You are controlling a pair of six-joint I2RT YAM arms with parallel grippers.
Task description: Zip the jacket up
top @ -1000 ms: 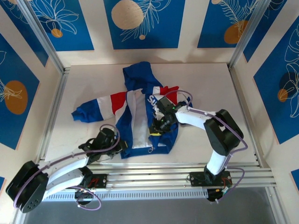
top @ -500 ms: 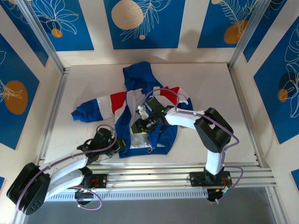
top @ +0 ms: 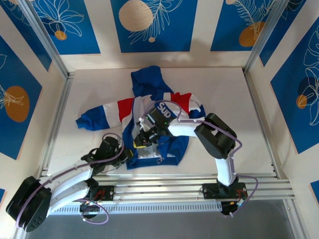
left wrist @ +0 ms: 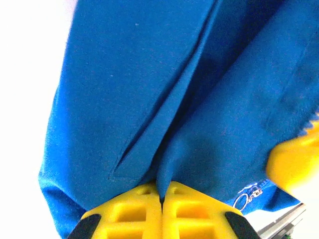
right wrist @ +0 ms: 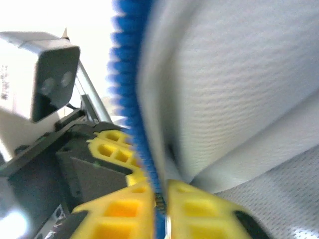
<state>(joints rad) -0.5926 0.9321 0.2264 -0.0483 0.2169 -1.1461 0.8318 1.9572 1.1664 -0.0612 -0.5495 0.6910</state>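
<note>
Jacket [top: 149, 82] is laid open on surface [top: 224, 99]. Blue hem [left wrist: 99, 164] is clamped by left end effector [left wrist: 160, 191], & zipper edge [right wrist: 130, 99] is pinched by right end effector [right wrist: 159, 199], beside grey lining [right wrist: 239, 74].

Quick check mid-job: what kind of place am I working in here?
Probably an enclosed robot test booth, not a home: a white tabletop framed by aluminium rails, walls of blue printed panels, one small royal-blue fabric jacket laid out.
</note>
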